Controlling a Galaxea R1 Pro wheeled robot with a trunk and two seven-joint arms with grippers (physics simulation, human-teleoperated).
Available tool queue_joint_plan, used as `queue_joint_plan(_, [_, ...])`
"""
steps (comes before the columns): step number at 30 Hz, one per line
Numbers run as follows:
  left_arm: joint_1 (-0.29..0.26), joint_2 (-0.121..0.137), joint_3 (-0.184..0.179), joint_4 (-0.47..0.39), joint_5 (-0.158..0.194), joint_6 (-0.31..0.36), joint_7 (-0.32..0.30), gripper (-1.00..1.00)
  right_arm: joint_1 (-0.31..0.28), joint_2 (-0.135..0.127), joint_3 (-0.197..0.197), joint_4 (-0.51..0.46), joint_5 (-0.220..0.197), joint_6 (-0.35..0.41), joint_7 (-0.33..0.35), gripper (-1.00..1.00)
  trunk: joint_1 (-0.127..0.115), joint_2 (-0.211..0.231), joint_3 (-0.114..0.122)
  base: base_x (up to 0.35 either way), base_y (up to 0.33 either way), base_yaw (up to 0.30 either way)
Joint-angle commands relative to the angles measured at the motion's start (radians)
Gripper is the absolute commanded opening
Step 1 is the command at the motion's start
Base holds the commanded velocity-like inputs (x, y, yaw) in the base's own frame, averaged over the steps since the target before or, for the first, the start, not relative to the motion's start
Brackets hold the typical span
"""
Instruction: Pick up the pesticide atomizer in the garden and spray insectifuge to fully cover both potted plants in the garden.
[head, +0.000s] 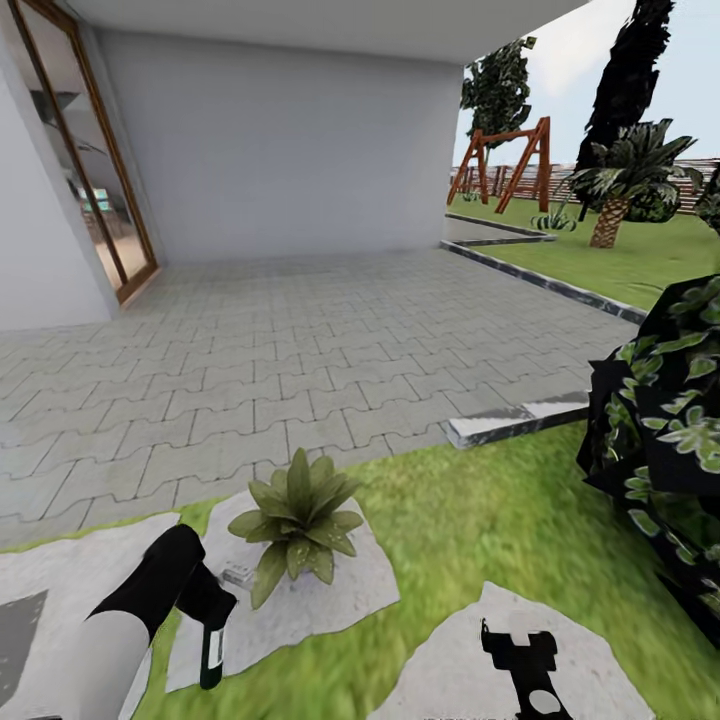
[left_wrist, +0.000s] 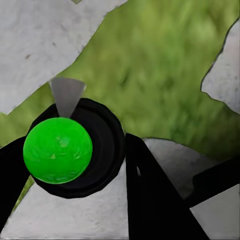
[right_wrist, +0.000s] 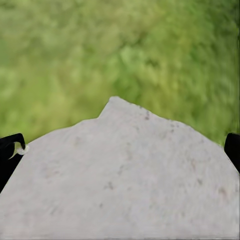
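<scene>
My left gripper (head: 210, 618) is shut on the pesticide atomizer (head: 212, 652), a slim dark bottle that hangs down over a grey stepping stone (head: 340, 590). In the left wrist view the atomizer (left_wrist: 65, 150) appears end-on as a black round body with a bright green centre between dark fingers (left_wrist: 150, 200), and a small grey cone points out from it. A potted plant (head: 297, 520), a low green rosette, stands on that stone just right of and beyond the bottle. Above another stone (head: 500, 670), my right gripper (head: 520, 655) is open and empty, with fingertips (right_wrist: 10, 150) wide apart.
A big dark-leaved bush (head: 660, 440) crowds the right side. Grey paving (head: 300, 340) stretches ahead to the house wall, with a glass door (head: 90, 170) on the left and a kerb (head: 515, 420) at the lawn's edge. A swing set (head: 510, 165) and a palm (head: 620, 190) stand far back.
</scene>
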Motion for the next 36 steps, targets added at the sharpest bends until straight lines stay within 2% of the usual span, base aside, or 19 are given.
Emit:
queue_joint_plan(1, [0.001,0.003,0.000,-0.001,-0.006,0.007,-0.011,-1.00,-0.001,0.000,-0.004,0.001,0.009,-0.003,-0.004,1.00,0.000,0.000,-0.001,0.000,0.000,-0.165])
queue_joint_plan(4, [0.001,0.000,-0.027,0.001,-0.006,0.006,-0.010,-1.00,-0.001,0.000,-0.004,0.001,0.009,-0.004,-0.004,1.00,0.000,0.000,0.000,-0.039,0.036,-0.065])
queue_joint_plan(7, [0.002,-0.008,-0.121,0.011,-0.005,0.011,-0.008,-1.00,-0.001,0.000,-0.004,0.004,0.009,-0.004,-0.003,1.00,0.000,0.000,0.000,-0.197,0.190,-0.008])
queue_joint_plan(9, [0.002,-0.011,-0.139,0.013,-0.004,0.014,-0.007,-1.00,-0.001,0.000,-0.004,0.004,0.009,-0.005,-0.003,1.00,0.000,0.000,0.000,-0.209,0.238,-0.002])
queue_joint_plan(18, [0.001,-0.013,-0.143,0.013,0.005,0.017,-0.010,-1.00,-0.001,0.000,-0.005,0.003,0.009,-0.005,-0.006,1.00,0.000,0.000,0.000,-0.028,0.325,-0.012])
queue_joint_plan(22, [0.001,-0.018,-0.142,0.013,0.009,0.019,-0.011,-1.00,-0.001,0.000,-0.006,0.003,0.009,-0.004,-0.006,1.00,0.000,0.000,0.002,0.000,0.338,-0.210])
queue_joint_plan(27, [0.001,-0.035,-0.141,0.014,0.007,0.018,-0.010,-1.00,-0.001,0.000,-0.006,0.003,0.009,-0.004,-0.006,1.00,0.000,0.000,0.005,0.000,0.324,-0.242])
queue_joint_plan(36, [0.003,-0.040,-0.143,0.015,0.009,0.017,-0.007,-1.00,-0.001,-0.007,-0.006,0.004,0.009,-0.004,-0.006,1.00,0.000,0.000,0.010,0.000,0.047,-0.244])
